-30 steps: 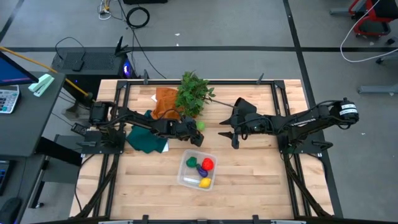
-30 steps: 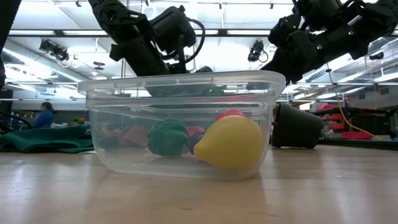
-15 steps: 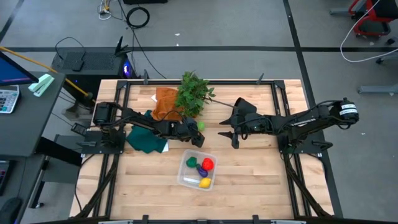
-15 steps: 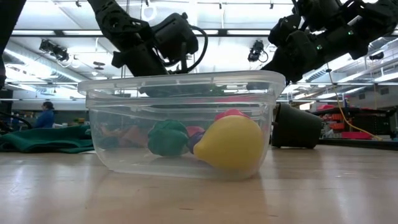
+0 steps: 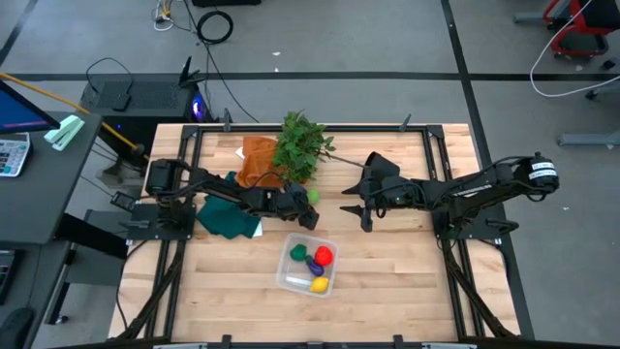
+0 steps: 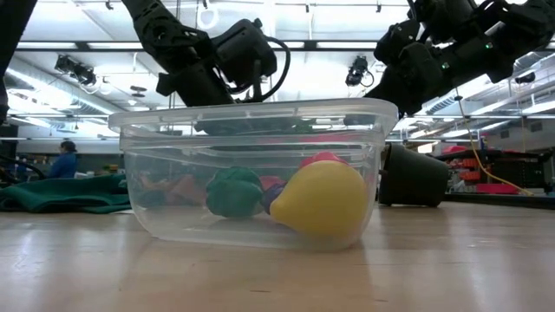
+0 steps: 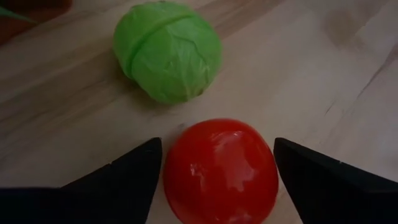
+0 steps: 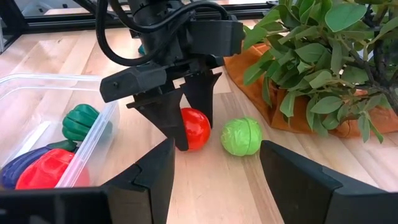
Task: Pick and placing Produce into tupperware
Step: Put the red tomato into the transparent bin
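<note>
My left gripper (image 7: 219, 146) is down at the table's middle, closing on a red toy fruit (image 7: 221, 169) that sits on the wood. A green toy cabbage (image 7: 168, 50) lies just beyond it, also on the table (image 5: 312, 195). The clear tub (image 5: 287, 254) stands nearer the table's front edge. It holds a green piece (image 5: 297, 252), a purple piece (image 5: 314, 265), a red piece (image 5: 324, 255) and a yellow piece (image 5: 319, 284). My right gripper (image 5: 356, 217) hangs open to the right of the red fruit, facing it, touching nothing. My left gripper has the red toy fruit between its two fingers, one on each side (image 7: 171, 180) of its round body. The fingers (image 8: 178, 134) come from above, slanting down. The fruit sits on the table (image 8: 194, 127), with no lift showing.
A leafy plant (image 5: 302, 145) lies at the table's far side with its black pot (image 6: 414, 176) tipped over. An orange cloth (image 5: 257, 160) lies under it and a dark green cloth (image 5: 225, 215) lies to the left. Bare wood (image 5: 407, 281) lies to the right of the tub.
My left gripper has shifted a little toward the table's right and down onto the red fruit, then kept still. The right arm and the tub have not moved.
</note>
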